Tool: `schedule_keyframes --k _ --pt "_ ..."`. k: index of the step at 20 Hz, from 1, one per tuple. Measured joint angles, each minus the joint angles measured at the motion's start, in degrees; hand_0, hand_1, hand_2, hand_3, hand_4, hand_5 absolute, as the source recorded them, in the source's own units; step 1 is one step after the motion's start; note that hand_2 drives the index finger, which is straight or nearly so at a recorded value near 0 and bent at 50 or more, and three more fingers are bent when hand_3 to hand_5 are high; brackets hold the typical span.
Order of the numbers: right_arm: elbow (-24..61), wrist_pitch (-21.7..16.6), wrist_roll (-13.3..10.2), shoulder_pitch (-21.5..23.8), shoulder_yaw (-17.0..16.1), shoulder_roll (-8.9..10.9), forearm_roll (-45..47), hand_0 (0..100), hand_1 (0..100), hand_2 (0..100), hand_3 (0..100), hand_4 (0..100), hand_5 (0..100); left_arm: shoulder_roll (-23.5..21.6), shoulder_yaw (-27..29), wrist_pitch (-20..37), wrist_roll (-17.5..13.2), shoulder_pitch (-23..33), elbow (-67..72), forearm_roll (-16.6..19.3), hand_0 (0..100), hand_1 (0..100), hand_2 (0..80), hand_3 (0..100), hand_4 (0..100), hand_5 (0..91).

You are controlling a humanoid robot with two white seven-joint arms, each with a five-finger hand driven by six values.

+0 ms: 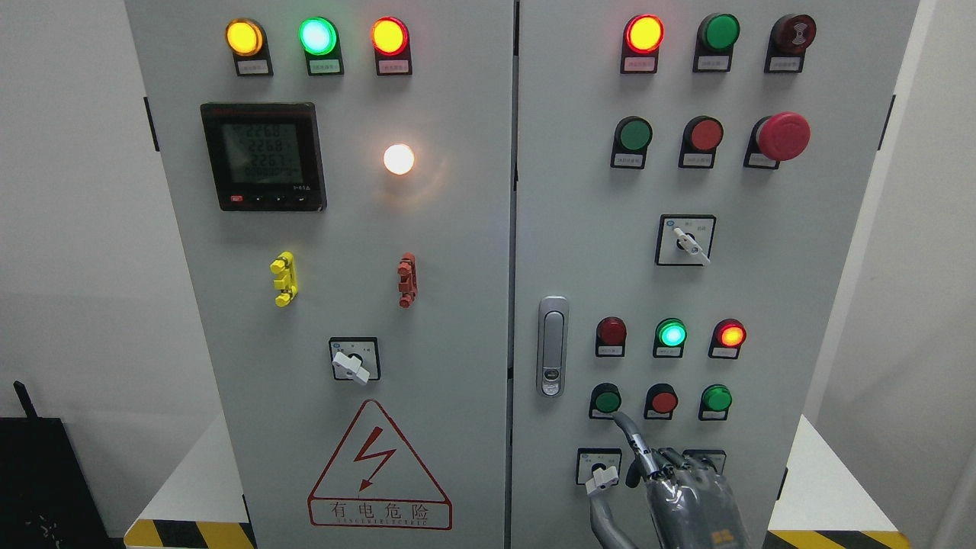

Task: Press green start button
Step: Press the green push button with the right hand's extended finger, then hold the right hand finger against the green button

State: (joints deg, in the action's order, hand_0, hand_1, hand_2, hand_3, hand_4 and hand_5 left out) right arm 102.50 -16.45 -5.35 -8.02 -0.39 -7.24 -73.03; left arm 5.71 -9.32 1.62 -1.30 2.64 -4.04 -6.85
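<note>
A grey control cabinet (457, 305) fills the head view. In the lower button row of its right door there is a dark green push button (607, 399), a red button (663, 401) and a brighter green button (717, 398). My right hand (648, 467) comes up from the bottom edge, right of the middle. Its index finger (627, 428) points up and left, and its tip is at the lower edge of the dark green button. I cannot tell if it touches. The other fingers are curled and hold nothing. The left hand is not in view.
Just left of the hand is a rotary selector switch (601, 474), with the door latch handle (553, 347) above it. Lamps above the button row: dark red (611, 331), lit green (672, 333), lit red (730, 335). A red mushroom stop button (783, 136) is at the upper right.
</note>
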Motion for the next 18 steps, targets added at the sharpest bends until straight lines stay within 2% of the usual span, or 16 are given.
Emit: schedule_keyframes --k 18 --pt "-5.5 1.3 0.27 -4.02 0.33 -0.13 -0.15 52 30 0 64 64 56 0.0 0.0 0.0 0.0 0.0 0.0 0.0 12 56 0.0 0 0 0.0"
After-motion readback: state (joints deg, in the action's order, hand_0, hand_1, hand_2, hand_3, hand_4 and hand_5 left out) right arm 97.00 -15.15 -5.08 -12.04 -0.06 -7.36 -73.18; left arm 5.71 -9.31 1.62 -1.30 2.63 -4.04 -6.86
